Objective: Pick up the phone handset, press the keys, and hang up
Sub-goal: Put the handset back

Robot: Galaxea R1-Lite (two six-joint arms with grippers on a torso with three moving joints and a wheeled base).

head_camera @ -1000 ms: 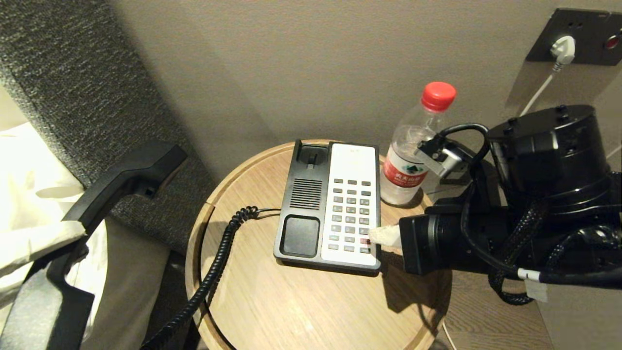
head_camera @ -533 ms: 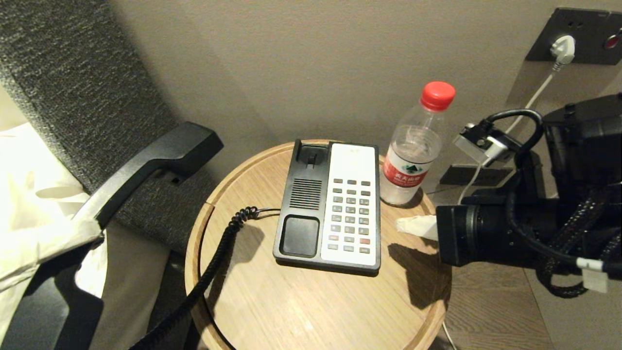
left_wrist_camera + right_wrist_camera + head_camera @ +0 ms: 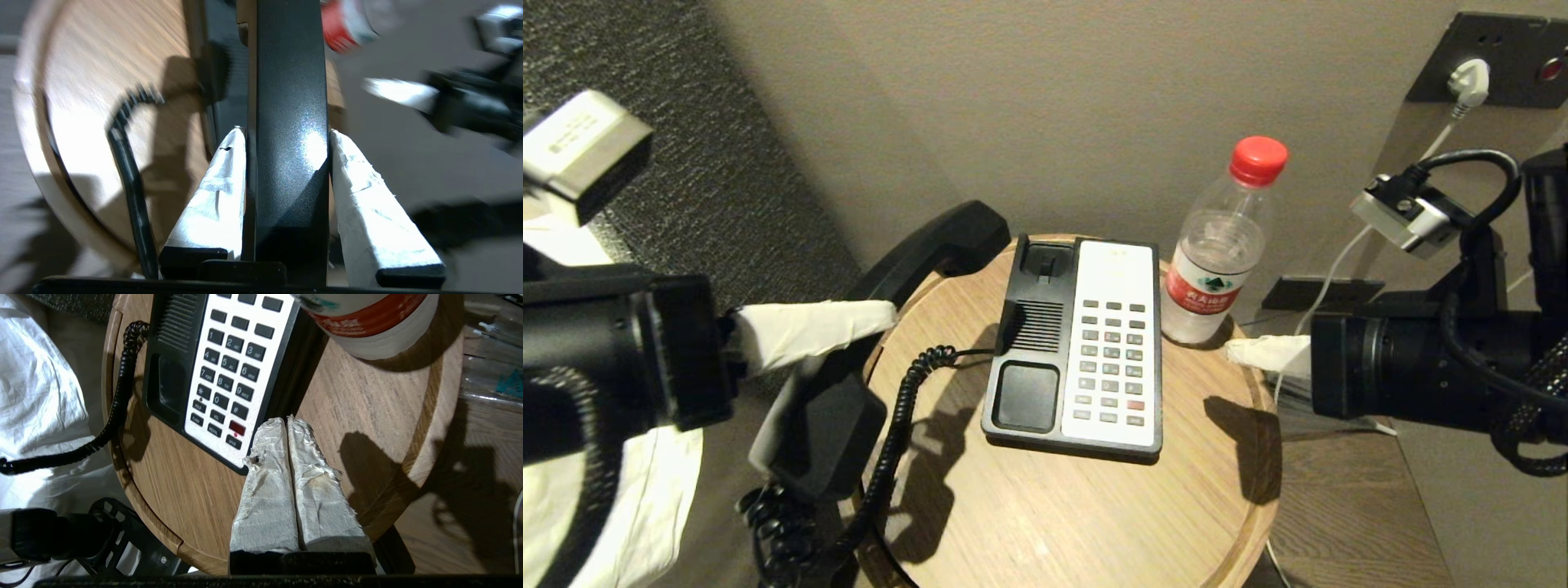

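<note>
A small round wooden table point(image 3: 1054, 506) stands close to a wall point(image 3: 1054, 98). It has a thin raised rim all the way around. The front half of the table top is bare wood, and there is some bare wood on the right of the phone base point(image 3: 1074, 343) too. The phone base sits near the middle, a bit toward the back.

There is one phone base, one phone handset point(image 3: 907, 269), one curly black cord point(image 3: 894, 433), one water bottle point(image 3: 1221, 245) with a red cap, and two grippers. The bottle stands upright just beside the back right corner of the base, near the wall.

The left gripper point(image 3: 866, 327) is at the left edge of the table. Its two white-wrapped fingers point(image 3: 216, 192) squeeze the handset from both sides, around its middle. The handset is in the air over the table's left rim, off its cradle. It is long and tilted. Its far end points up and back toward the top left corner of the base, and its near end hangs low off the table's left side. The cord runs from the base across the table and drops over the front left edge.

The right gripper point(image 3: 1245, 353) hovers at the right edge of the table, apart from the keys. Its two wrapped fingers point(image 3: 265, 477) are pressed together with nothing between them.
</note>
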